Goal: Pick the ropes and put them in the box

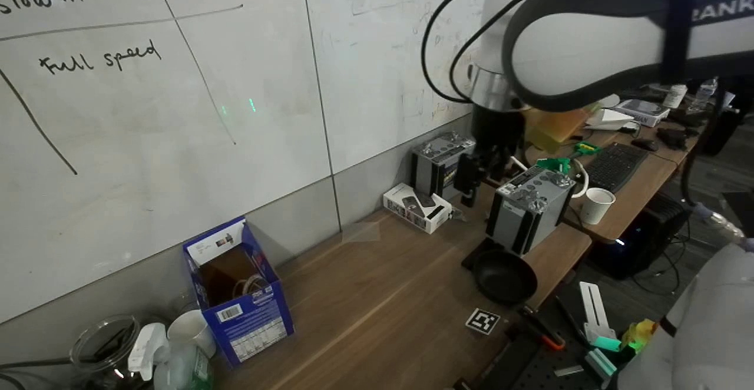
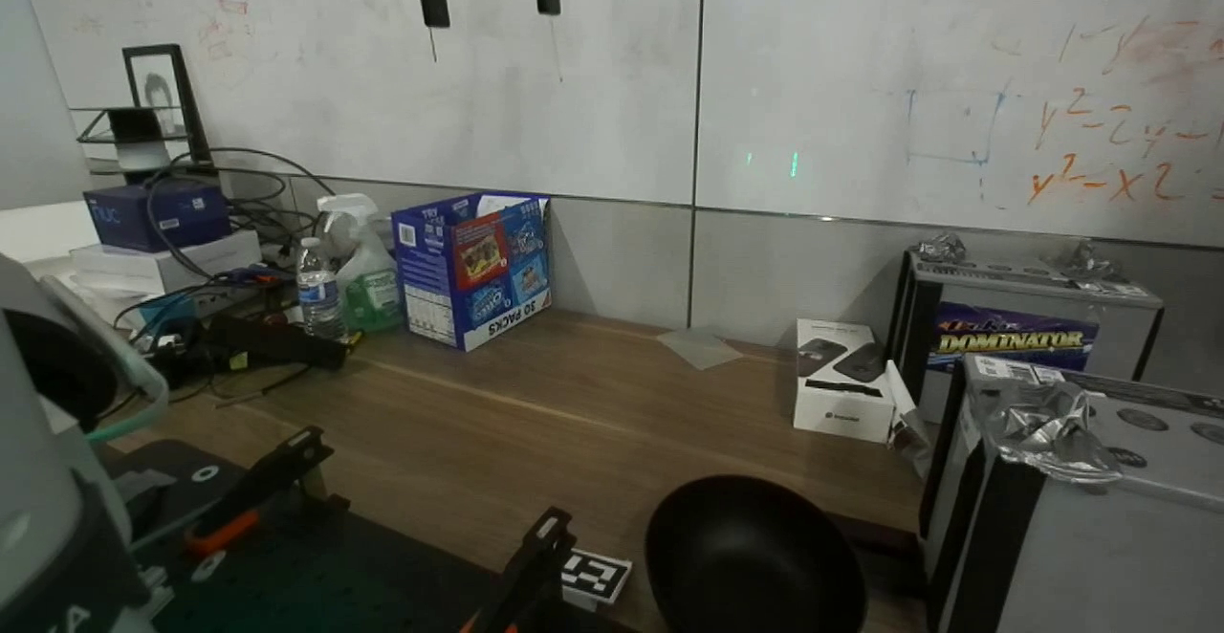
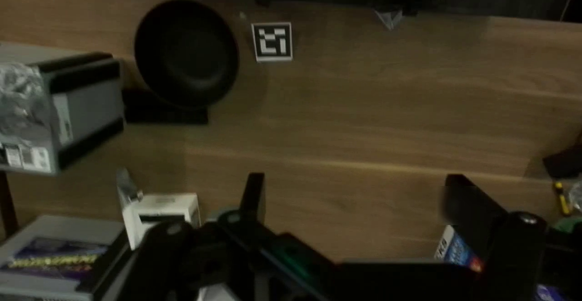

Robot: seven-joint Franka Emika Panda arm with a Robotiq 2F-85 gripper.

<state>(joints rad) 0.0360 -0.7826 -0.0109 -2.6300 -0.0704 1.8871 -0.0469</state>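
From far off, I see the white ropes (image 1: 254, 283) lying in loops inside the blue box (image 1: 259, 314) in an exterior view, and that box stands on the brown counter (image 1: 365, 296) by the wall (image 1: 303, 219) with its top open. My tool (image 3: 354, 183) is up high over the counter, not gripping, its two black fingers (image 3: 253, 196) spread far apart. A spray bottle (image 2: 368, 274) is just beside the blue box, and a round black pan (image 2: 755, 556) sits just beside a little patterned card (image 2: 598, 574).
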